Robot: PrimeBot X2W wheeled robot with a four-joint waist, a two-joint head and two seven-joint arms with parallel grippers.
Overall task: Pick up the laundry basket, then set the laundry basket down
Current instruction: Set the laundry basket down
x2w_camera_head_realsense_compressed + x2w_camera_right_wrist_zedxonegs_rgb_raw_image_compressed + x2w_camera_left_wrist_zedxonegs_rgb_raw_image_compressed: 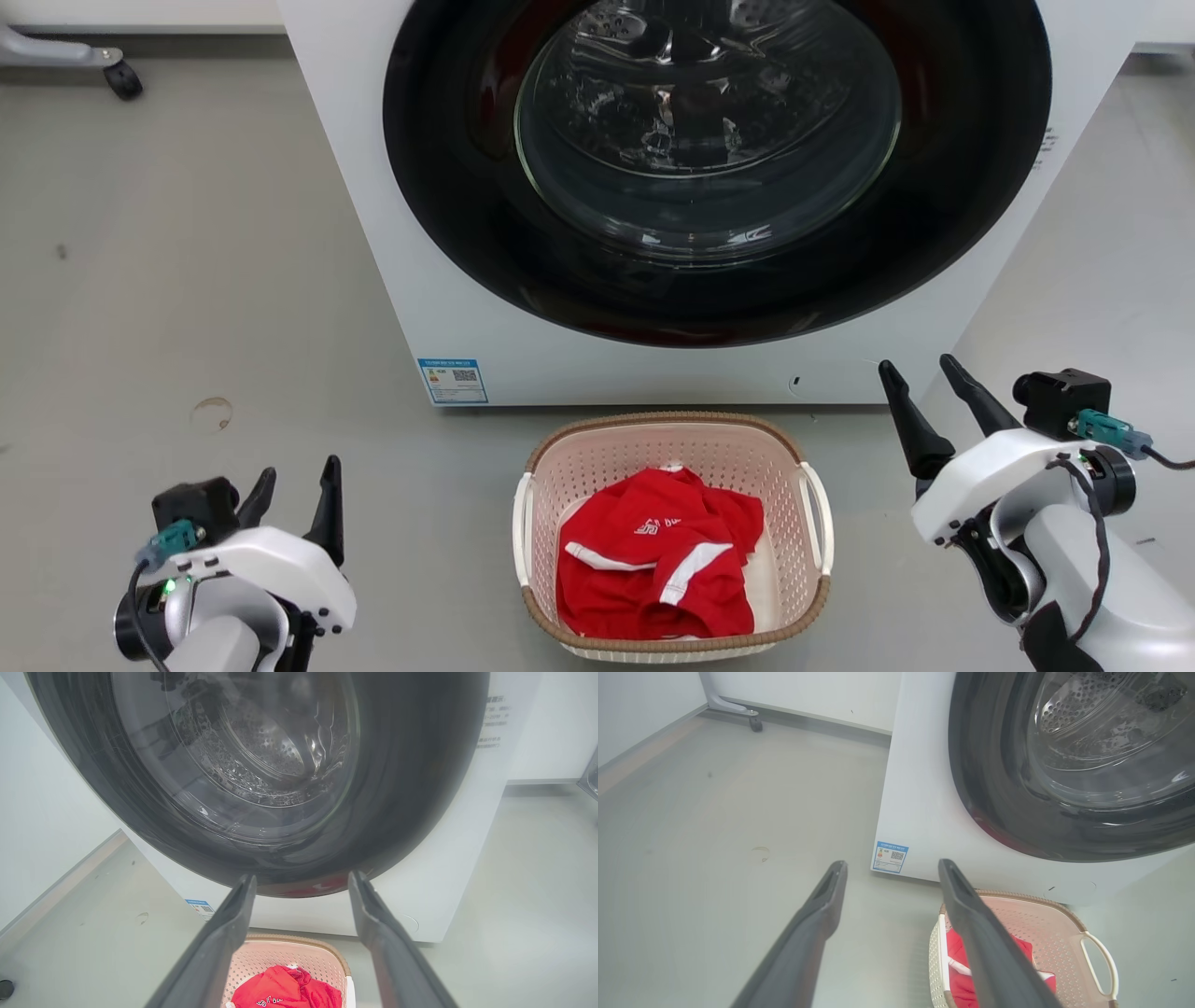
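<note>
1. Head view: the white washer is the biggest thing before me. Its round dark door is closed, and the steel drum shows through the glass.
2. The right arm comes up from the lower right corner, pale forearm bent. The right gripper points up and a little left, toward the washer's lower corner. Its 2 long dark fingers are spread apart with nothing between them.
3. The left arm sits low at the lower left. The left gripper points up over the bare grey floor, its 2 fingers parted and empty too.
4. The laundry basket stands upright on the floor just in front of the washer, between the 2 grippers and touched by neither. It is pale pink with a brown rim and 2 white side handles.
5. Inside it lies a crumpled red garment with white stripes, heaped toward the near end.
6. A small blue label is stuck at the washer's lower left.
</note>
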